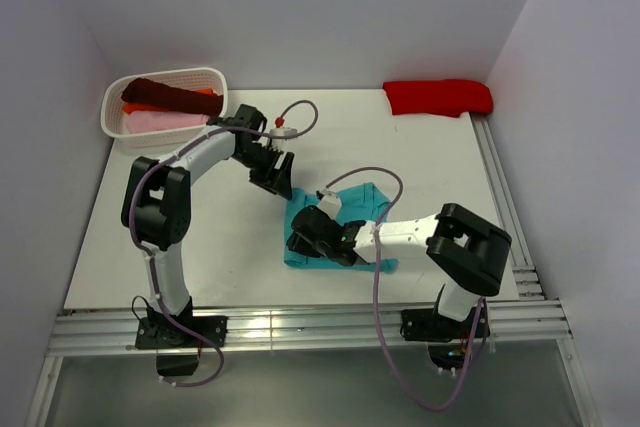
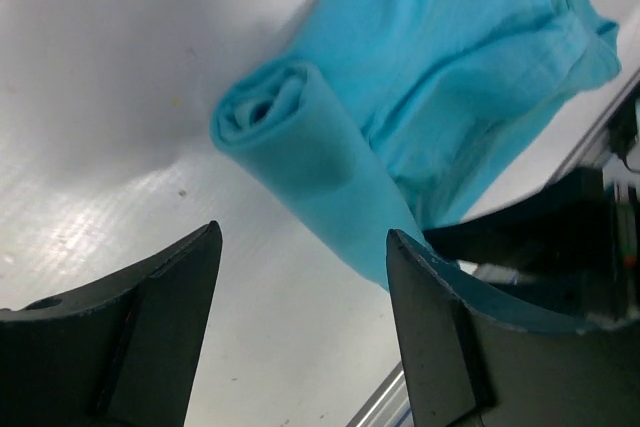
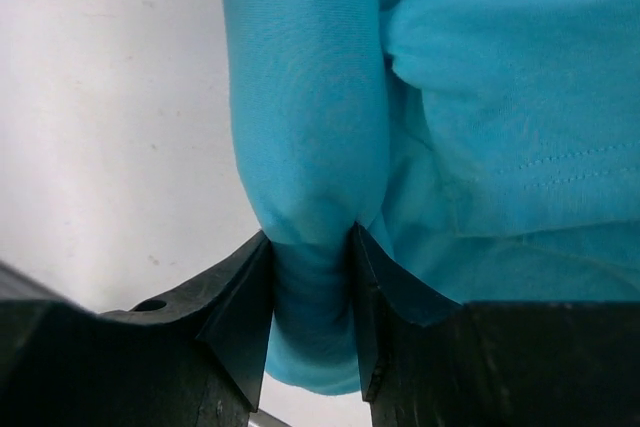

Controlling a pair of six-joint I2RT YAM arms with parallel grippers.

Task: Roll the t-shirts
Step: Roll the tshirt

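**Right arm has the roll, left arm stands free at its far end**

Your teal t-shirt [image 1: 355, 197] lies mid-table [image 1: 200, 237], just ahead of the right arm's base. Its left edge is already wound into a tight roll [image 2: 310, 147]. Your right gripper [image 3: 310, 277] is pinched narrow on that roll towards its nearer end, with cloth bunched between the two fingers. Your left gripper [image 2: 300, 257] is spread wide and holds nothing. The roll's open spiral end sits just ahead of it, in line with the gap, not clamped.

Here's what matters: the roll's long axis runs near-to-far along the shirt's left edge, and the flat, unrolled cloth lies to its right. So the next turn, as I read it, goes rightward, across that axis. Your left arm is the nearer one to the far end, so it likely has to come down over that end first. Turn it on one grip alone and the roll may skew.
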